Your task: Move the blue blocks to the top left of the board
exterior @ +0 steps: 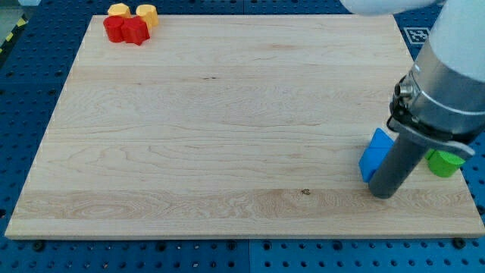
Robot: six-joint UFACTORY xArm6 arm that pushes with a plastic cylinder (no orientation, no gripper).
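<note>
Two blue blocks sit together near the view's right edge, low on the wooden board (227,136): one blue block (381,140) above and one blue block (370,161) just below it, shapes partly hidden. My tip (383,194) rests on the board just below and right of them, the rod touching or nearly touching their right side. The arm's grey body covers the area to their right.
A green block (444,163) lies right of the rod, partly hidden. At the view's top left corner sit two red blocks (125,29) with two yellow blocks (132,11) behind them. The board's right edge is close to the rod.
</note>
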